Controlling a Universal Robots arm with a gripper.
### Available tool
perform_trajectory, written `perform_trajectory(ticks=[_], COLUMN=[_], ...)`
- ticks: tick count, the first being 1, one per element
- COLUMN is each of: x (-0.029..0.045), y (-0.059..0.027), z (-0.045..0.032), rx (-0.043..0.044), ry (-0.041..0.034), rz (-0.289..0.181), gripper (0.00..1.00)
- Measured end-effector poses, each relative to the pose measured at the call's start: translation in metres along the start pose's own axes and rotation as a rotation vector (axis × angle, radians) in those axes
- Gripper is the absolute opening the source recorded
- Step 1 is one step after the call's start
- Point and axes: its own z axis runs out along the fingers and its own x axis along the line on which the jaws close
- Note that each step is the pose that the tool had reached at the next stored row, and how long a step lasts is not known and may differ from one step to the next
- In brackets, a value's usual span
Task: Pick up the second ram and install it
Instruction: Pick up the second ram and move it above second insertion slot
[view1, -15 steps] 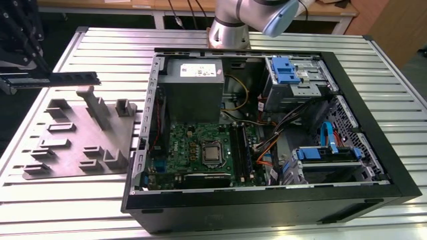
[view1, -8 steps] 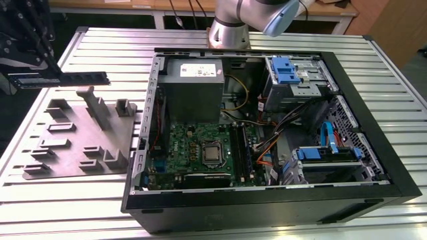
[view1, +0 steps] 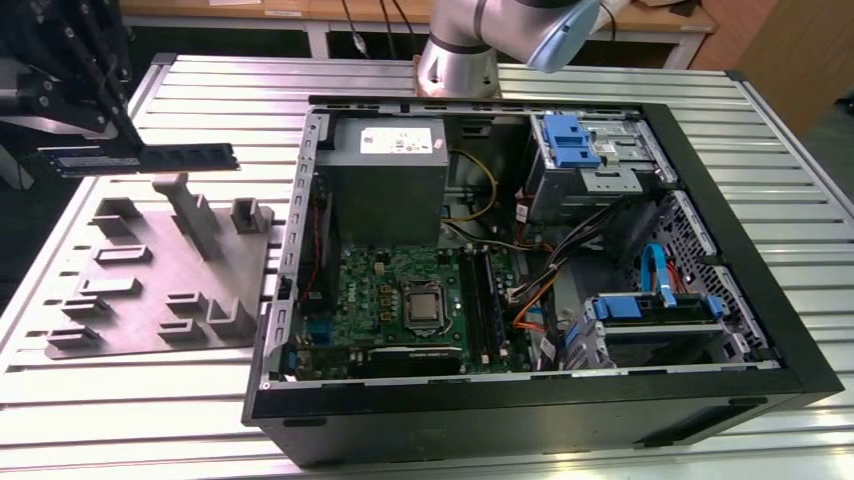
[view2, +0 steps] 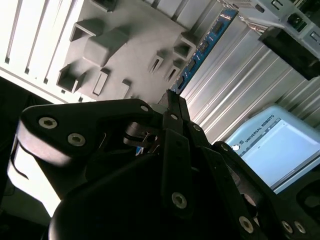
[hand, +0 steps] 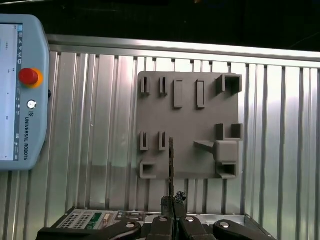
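Note:
My gripper (view1: 91, 148) is shut on the second ram (view1: 160, 157), a slim dark stick with black chips. I hold it level in the air above the far end of the grey holder tray (view1: 147, 300), at the exterior view's left. In the first wrist view the ram (hand: 171, 162) appears edge-on, reaching out from the gripper (hand: 173, 207) over the tray (hand: 190, 100). In the second wrist view the ram (view2: 202, 47) sticks out past the black fingers (view2: 172, 107). The green motherboard (view1: 387, 290) lies in the open computer case (view1: 534, 400), to the exterior view's right of the tray.
The case holds a grey power supply (view1: 380, 160), blue drive brackets (view1: 567, 140) and loose cables (view1: 534, 290). Long black slots (view1: 483, 300) run beside the processor socket (view1: 424, 310). A teach pendant (hand: 20, 95) lies on the ribbed metal table (view1: 160, 420) near the tray.

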Motion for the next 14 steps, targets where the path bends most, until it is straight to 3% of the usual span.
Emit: perform_trajectory(ticks=[14], x=[0.0016], y=[-0.0406], z=[-0.0013], rx=[-0.001], ry=[-0.0001], rz=[0.0], gripper=[0.12])
